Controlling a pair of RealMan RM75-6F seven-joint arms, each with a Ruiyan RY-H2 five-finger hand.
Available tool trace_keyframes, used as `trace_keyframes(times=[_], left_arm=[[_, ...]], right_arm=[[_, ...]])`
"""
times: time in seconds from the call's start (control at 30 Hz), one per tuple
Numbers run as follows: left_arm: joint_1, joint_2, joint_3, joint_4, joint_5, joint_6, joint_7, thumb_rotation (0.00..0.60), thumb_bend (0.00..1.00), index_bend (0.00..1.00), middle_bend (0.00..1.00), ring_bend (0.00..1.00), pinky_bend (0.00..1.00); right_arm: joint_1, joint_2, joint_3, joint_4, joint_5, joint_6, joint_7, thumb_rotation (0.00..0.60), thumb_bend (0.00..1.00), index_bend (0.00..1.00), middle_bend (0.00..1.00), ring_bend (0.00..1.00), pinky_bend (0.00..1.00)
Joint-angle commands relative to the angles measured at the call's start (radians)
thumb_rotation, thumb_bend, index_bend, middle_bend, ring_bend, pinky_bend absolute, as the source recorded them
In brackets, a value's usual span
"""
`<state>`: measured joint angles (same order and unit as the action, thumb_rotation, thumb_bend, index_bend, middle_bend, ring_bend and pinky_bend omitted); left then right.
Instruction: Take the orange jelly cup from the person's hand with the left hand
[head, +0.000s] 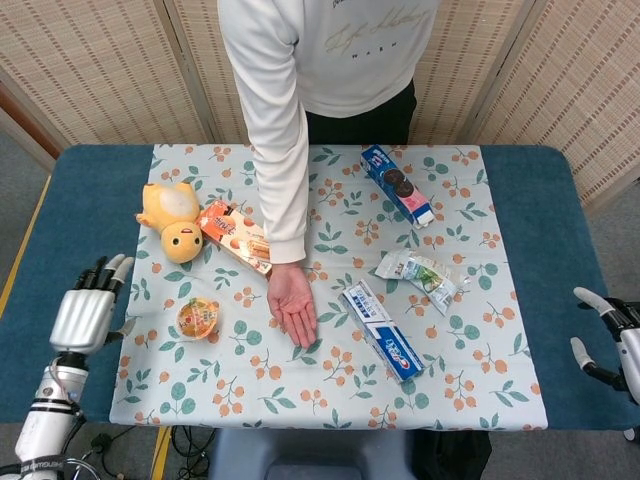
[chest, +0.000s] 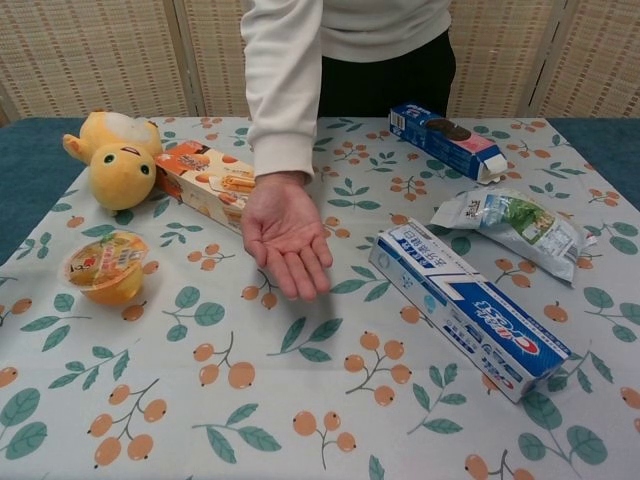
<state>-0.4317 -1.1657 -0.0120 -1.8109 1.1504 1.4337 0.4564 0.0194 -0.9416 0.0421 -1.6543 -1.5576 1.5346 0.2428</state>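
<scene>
The orange jelly cup (head: 198, 317) (chest: 105, 266) stands upright on the floral cloth, left of the person's hand (head: 294, 305) (chest: 286, 238), which lies palm up and empty. My left hand (head: 88, 308) is over the blue table edge, well left of the cup, with its fingers spread and nothing in it; the chest view does not show it. Only part of my right hand (head: 605, 330) shows at the right edge of the head view, fingers apart and empty.
A yellow plush toy (head: 172, 221) and an orange snack box (head: 237, 236) lie behind the cup. A toothpaste box (head: 381, 331), a foil packet (head: 422, 274) and a blue cookie box (head: 396, 185) lie to the right. The person stands at the far side.
</scene>
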Motion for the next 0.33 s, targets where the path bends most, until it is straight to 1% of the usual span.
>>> trace_keyframes(times=[0.03, 0.2, 0.33], left_arm=[[0.094, 0.005, -0.004, -0.027, 0.027, 0.121, 0.011, 0.600, 0.23, 0.00, 0.00, 0.00, 0.15], [0.149, 0.001, 0.007, -0.044, 0.073, 0.187, 0.018, 0.600, 0.23, 0.00, 0.00, 0.00, 0.15], [0.171, -0.007, 0.008, -0.048, 0.107, 0.197, 0.018, 0.600, 0.23, 0.00, 0.00, 0.00, 0.15]], right_arm=[[0.002, -0.003, 0.000, 0.003, -0.001, -0.002, 0.002, 0.600, 0.39, 0.18, 0.31, 0.21, 0.41], [0.007, -0.011, 0.000, 0.010, 0.000, -0.009, 0.006, 0.600, 0.39, 0.18, 0.31, 0.21, 0.41], [0.010, -0.016, 0.000, 0.015, -0.001, -0.013, 0.009, 0.600, 0.39, 0.18, 0.31, 0.21, 0.41]])
